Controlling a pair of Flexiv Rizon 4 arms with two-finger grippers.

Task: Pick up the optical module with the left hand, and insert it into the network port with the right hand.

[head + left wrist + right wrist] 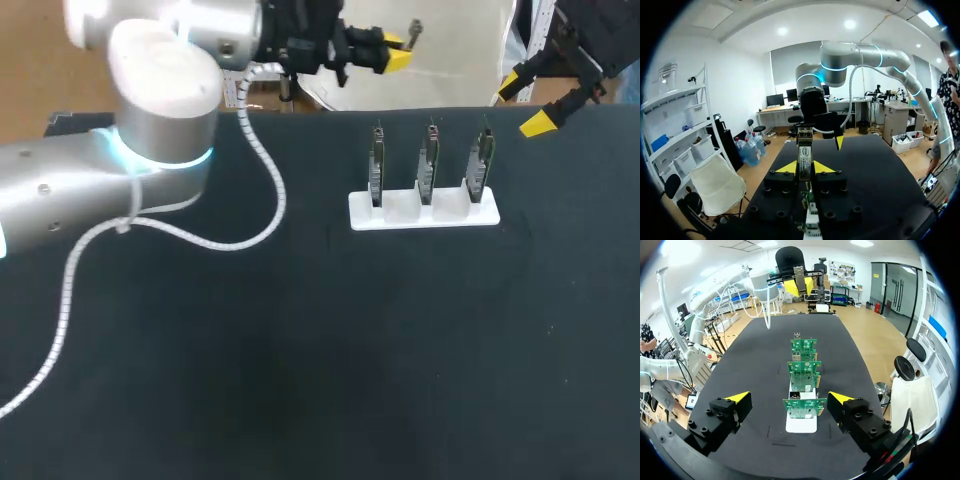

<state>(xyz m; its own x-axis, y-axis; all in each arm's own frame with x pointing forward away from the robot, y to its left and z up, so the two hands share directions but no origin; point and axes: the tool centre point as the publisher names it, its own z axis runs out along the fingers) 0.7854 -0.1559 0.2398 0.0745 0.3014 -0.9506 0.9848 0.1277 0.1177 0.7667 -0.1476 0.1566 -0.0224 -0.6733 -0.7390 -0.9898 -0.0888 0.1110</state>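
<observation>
Now: one side holds, the other stands open

My left fingers [782,167] pinch the optical module [804,150] from both sides, its long axis standing roughly upright between them. My right fingers [737,398] stand wide apart and empty, facing the row of circuit boards [804,371] in a white holder [801,425] on the desk [755,355]. The module hangs well beyond that row, whose boards lie nearer my right fingers.

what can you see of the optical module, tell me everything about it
The optical module is a slim, metallic-looking bar with a pale printed label on its face. It stands roughly upright, pinched from two sides between the yellow tips of the left gripper, held in the air well away from the white rack. Nothing else touches it.
</observation>
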